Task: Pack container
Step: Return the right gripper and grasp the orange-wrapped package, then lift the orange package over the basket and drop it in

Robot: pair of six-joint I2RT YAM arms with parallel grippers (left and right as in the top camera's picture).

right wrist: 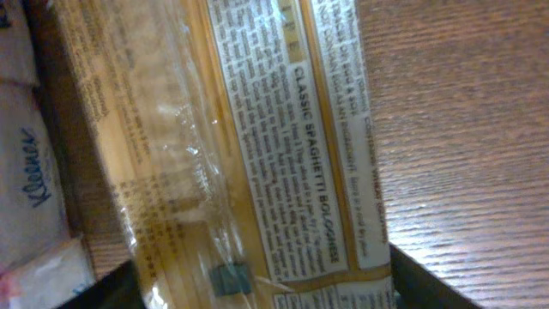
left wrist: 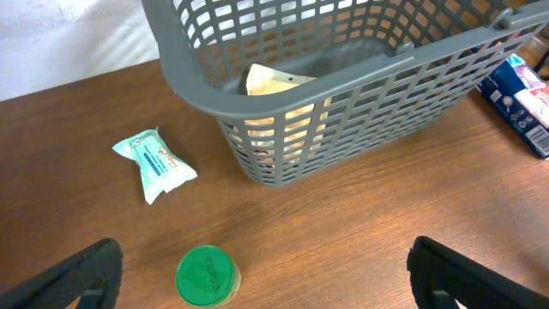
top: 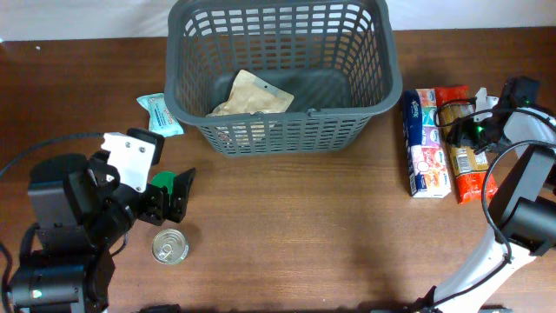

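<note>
The container (top: pixel 287 130) is a large dark grey lattice basket at the table's far middle, also seen in the left wrist view (left wrist: pixel 360 112). A tan packet (top: pixel 252 94) lies inside it (left wrist: pixel 273 84). My left gripper (top: pixel 169 196) is open high over the table, with a green-lidded jar (left wrist: pixel 206 275) below it. My right gripper (top: pixel 459 132) is open and straddles a clear spaghetti pack (right wrist: pixel 257 146) lying on the table at the right (top: pixel 469 161).
A teal wipes packet (top: pixel 159 112) lies left of the basket (left wrist: pixel 156 163). A tin can (top: pixel 169 248) stands near the front left. A blue tissue pack (top: pixel 424 143) lies left of the spaghetti.
</note>
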